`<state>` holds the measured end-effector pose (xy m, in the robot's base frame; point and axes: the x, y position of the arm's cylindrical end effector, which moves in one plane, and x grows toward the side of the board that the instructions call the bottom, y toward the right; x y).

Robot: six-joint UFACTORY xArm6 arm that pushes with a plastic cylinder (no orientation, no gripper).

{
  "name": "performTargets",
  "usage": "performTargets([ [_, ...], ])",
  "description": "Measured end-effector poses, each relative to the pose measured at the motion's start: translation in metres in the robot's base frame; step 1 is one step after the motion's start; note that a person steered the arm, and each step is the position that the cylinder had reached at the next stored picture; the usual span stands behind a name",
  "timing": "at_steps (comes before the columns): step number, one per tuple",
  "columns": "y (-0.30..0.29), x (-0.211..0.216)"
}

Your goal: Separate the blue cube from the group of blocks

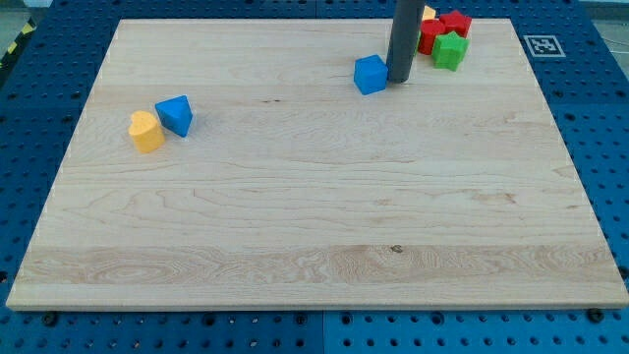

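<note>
My tool is a straight dark rod. It has no jaws, so it cannot open or close, and it holds nothing. It can only push. My tip (pixel 399 80) is down on the board, touching the right side of the small blue cube (pixel 371 74) or very close to it. I think it stands there because that is the side to push from: the cube should slide toward the view's left, away from its friends.

The blue cube sits near the view's top, a bit right of the middle. The group is just past my rod, toward the view's top right corner. There I see a green star-shaped block (pixel 450 50), a red block (pixel 455 23) with bumpy edges, another red block (pixel 429 37) partly hidden by my rod, and a bit of a yellow block (pixel 428 13) peeking out behind. There is already a small gap between the cube and this bunch, so I judge the job is partly done.

Far off at the view's left, a yellow block (pixel 146 131) with a rounded top touches a blue triangle-shaped block (pixel 177 114).

The light wooden board (pixel 314 226) is flat and smooth. It lies on a blue table with rows of small holes (pixel 600 118). A black-and-white square marker (pixel 542 44) is at the top right corner.
</note>
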<state>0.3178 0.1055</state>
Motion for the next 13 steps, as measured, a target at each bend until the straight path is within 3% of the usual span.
performTargets([
  [9,-0.043,0.007],
  [11,-0.091,0.007],
  [13,-0.105,0.004],
])
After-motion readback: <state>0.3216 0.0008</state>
